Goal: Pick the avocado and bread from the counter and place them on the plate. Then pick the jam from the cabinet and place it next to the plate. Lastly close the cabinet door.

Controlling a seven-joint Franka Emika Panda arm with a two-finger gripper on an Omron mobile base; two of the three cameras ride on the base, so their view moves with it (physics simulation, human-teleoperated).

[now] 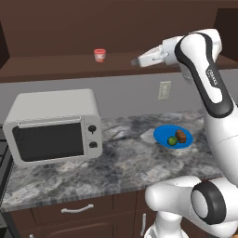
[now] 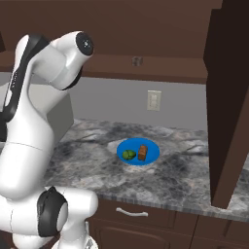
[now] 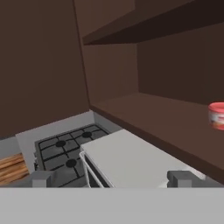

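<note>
From the left base view I have the avocado (image 1: 172, 140) and the bread (image 1: 181, 136) already lying side by side on the blue plate (image 1: 162, 134), so my read is that the jam is the step in hand. The jam (image 1: 99, 55) stands upright on the open cabinet shelf (image 1: 56, 62), above the toaster oven (image 1: 53, 124). My gripper (image 1: 135, 61) is raised to shelf height, pointing along the shelf toward the jar, which lies well off to the gripper's right at roughly the same level (so a mostly sideways reach, I judge).

From the right base view the plate sits in the middle of the counter (image 2: 185, 170) with both foods on it, and the cabinet door (image 2: 228, 102) stands swung open at the right; it is still to be closed.

In the hand view the fingertips (image 3: 41, 178) stand wide apart with nothing between them: the gripper is spread and empty. The jam shows at the far right edge, on the shelf, so I would need to turn the hand that way to centre it. The stove (image 3: 65, 148) lies below, past the oven's top.
</note>
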